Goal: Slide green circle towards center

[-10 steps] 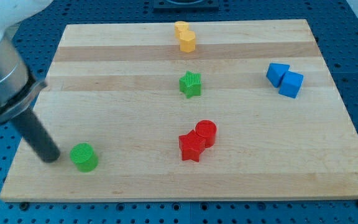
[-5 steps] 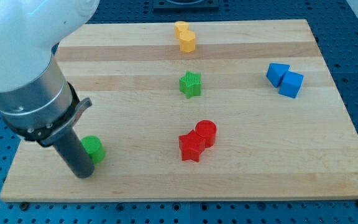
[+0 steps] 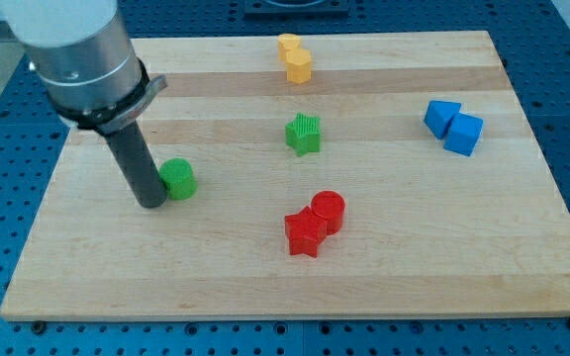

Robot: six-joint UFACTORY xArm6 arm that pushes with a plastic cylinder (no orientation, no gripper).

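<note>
The green circle [image 3: 178, 179] is a short round block lying on the wooden board [image 3: 414, 257], left of the board's middle. My tip [image 3: 152, 202] rests on the board right against the circle's left side, a little below it. The dark rod rises up and to the left into the grey and white arm, which hides part of the board's upper left corner.
A green star [image 3: 304, 133] sits near the board's middle. A red star [image 3: 305, 233] and a red circle [image 3: 329, 212] touch below it. Two yellow blocks [image 3: 294, 57] lie at the top edge. Two blue blocks [image 3: 454, 126] lie at the right.
The green circle has moved up and to the right, from the board's lower left towards the middle. My tip has followed it, staying against its left side.
</note>
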